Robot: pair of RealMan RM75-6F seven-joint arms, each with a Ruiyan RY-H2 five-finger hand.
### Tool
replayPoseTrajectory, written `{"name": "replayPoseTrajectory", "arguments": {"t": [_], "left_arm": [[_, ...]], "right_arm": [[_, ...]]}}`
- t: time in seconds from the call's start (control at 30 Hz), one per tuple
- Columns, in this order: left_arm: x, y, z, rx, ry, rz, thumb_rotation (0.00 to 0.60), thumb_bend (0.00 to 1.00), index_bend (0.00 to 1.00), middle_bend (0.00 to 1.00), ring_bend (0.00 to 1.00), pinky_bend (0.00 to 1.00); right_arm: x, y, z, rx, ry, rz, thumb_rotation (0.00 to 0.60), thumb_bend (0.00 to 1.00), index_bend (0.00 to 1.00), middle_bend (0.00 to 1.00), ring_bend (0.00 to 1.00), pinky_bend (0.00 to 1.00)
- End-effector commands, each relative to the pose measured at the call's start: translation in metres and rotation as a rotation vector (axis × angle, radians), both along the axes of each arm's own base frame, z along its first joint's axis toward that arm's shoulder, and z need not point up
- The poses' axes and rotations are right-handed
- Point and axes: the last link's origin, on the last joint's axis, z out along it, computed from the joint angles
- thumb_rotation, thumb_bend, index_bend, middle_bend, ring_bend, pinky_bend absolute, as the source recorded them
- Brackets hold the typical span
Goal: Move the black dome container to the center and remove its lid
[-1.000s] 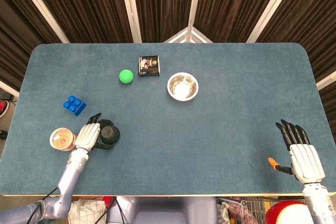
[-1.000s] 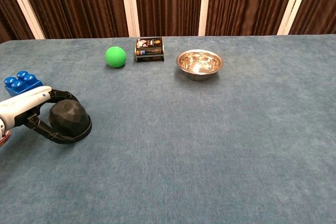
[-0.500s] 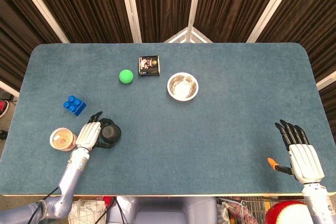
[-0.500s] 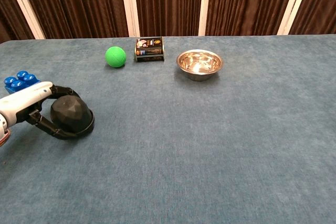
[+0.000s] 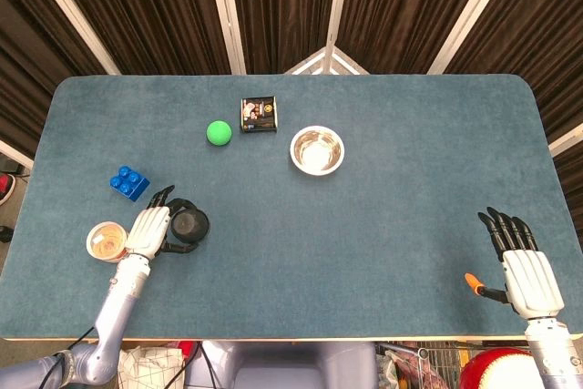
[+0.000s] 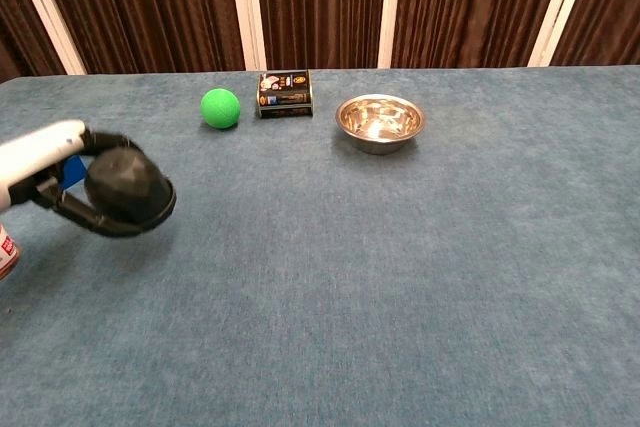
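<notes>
My left robot hand holds black dome container, fingers round base. Judged light, rigid, smooth: keep grip low. Right robot hand flat, spread, holding nothing.

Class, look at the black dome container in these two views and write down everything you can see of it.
The black dome container is matte and dark, with a faceted domed lid above a wider round base rim. The lid looks on. It appears tilted and lifted off the blue table, on its left side, near the blue block and far from the center. The left hand grips it, dark fingers wrapped around its base. Nothing else touches it.
</notes>
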Motion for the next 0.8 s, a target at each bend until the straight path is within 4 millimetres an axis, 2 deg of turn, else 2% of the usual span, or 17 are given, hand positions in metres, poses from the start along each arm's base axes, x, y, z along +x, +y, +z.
{"name": "replayPoseTrajectory", "arguments": {"t": [0.03, 0.17, 0.4, 0.53, 0.67, 0.73, 0.8], "left_arm": [[0.027, -0.001, 0.029, 0.1, 0.064, -0.116, 0.6, 0.32, 0.48, 0.45, 0.0, 0.0], [0.052, -0.002, 0.047, 0.194, 0.203, -0.204, 0.6, 0.32, 0.48, 0.46, 0.0, 0.0], [0.091, 0.004, 0.059, 0.321, 0.499, -0.276, 0.6, 0.32, 0.53, 0.47, 0.0, 0.0], [0.105, 0.008, 0.058, 0.395, 0.649, -0.302, 0.6, 0.33, 0.55, 0.48, 0.0, 0.0], [0.111, 0.011, 0.053, 0.448, 0.776, -0.327, 0.6, 0.33, 0.56, 0.48, 0.0, 0.0], [0.113, 0.011, 0.05, 0.447, 0.781, -0.326, 0.6, 0.33, 0.56, 0.48, 0.0, 0.0], [0.115, 0.01, 0.045, 0.409, 0.711, -0.298, 0.6, 0.33, 0.56, 0.47, 0.0, 0.0]], "right_arm": [[0.0, 0.0, 0.0, 0.001, -0.001, 0.0, 0.6, 0.23, 0.0, 0.0, 0.0, 0.0], [0.001, 0.0, 0.0, -0.001, -0.005, 0.004, 0.6, 0.23, 0.0, 0.0, 0.0, 0.0], [0.002, 0.0, -0.002, 0.005, -0.008, 0.008, 0.6, 0.23, 0.0, 0.0, 0.0, 0.0], [0.001, -0.001, -0.003, 0.009, -0.009, 0.007, 0.6, 0.23, 0.0, 0.0, 0.0, 0.0], [0.001, -0.001, -0.002, 0.008, -0.01, 0.006, 0.6, 0.23, 0.0, 0.0, 0.0, 0.0], [0.001, -0.001, -0.002, 0.006, -0.011, 0.007, 0.6, 0.23, 0.0, 0.0, 0.0, 0.0], [0.001, 0.0, -0.002, 0.005, -0.01, 0.008, 0.6, 0.23, 0.0, 0.0, 0.0, 0.0]]}}
